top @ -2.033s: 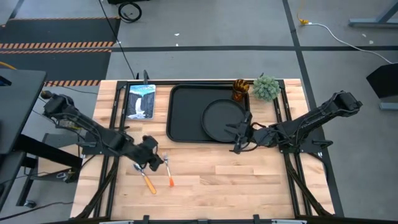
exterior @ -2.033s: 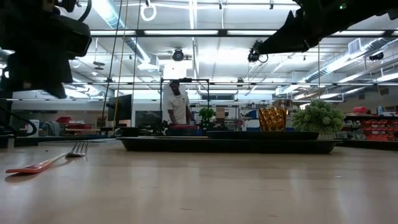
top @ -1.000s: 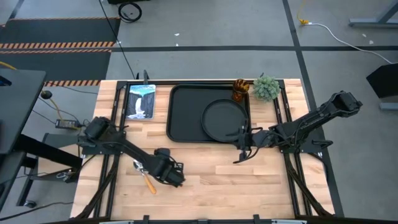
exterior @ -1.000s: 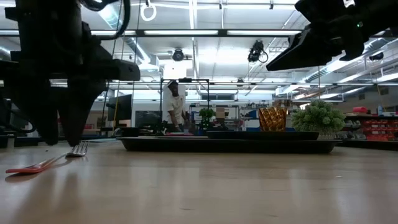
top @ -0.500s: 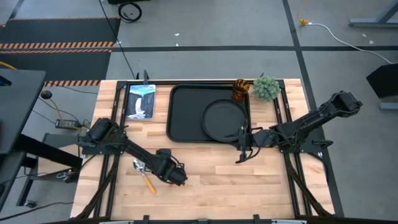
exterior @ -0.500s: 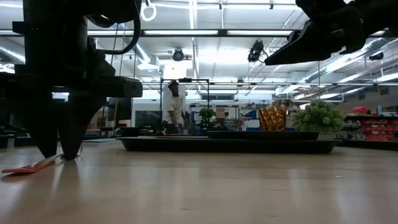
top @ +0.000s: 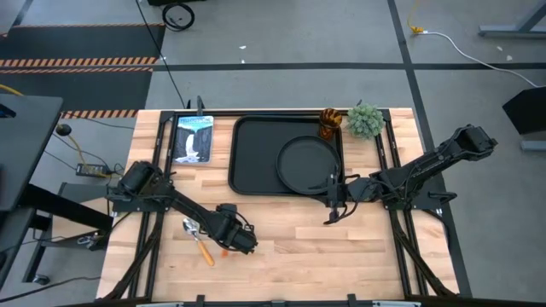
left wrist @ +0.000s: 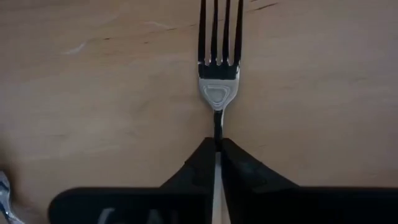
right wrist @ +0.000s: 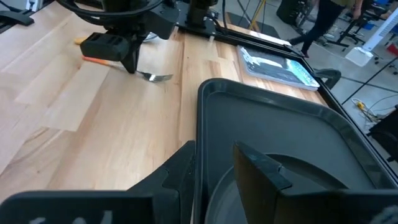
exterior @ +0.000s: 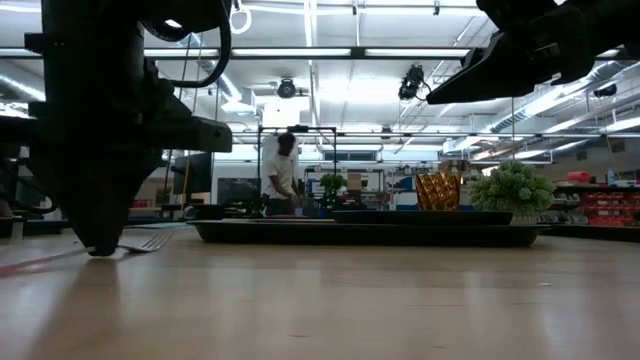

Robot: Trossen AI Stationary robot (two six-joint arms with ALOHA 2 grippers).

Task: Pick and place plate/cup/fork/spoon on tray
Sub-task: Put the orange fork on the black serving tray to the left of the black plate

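The fork (left wrist: pixel 219 81), silver tines and orange handle, lies on the wood near the table's front left. My left gripper (top: pixel 241 241) stands over it, shut on it. Left of it lies the spoon (top: pixel 198 240). The round black plate (top: pixel 305 164) rests on the right half of the black tray (top: pixel 256 153). The amber cup (top: pixel 329 122) stands at the tray's far right corner. My right gripper (top: pixel 330 207) hovers open over the tray's near right corner, with nothing between its fingers. My left gripper pinches the fork's thin neck (left wrist: pixel 218 124), just behind the tined head, between its two fingertips. The fingers (exterior: pixel 100 235) point down from above and lie across the fork. The tines (right wrist: pixel 155 76) stick out about level on one side, the orange handle (right wrist: pixel 93 60) on the other, at table height.
A bushy green plant (top: pixel 365 119) stands at the far right, beside the cup. A picture card (top: pixel 193 138) lies left of the tray. Bare wood spans the table's near half. A person (exterior: pixel 283 170) stands in the room beyond.
My left gripper has come down onto the table over the fork and shut on it, its fingertips closing from wide apart to together. The fork's tined end has shifted a little toward the table's right. My right gripper has dipped and turned a little.
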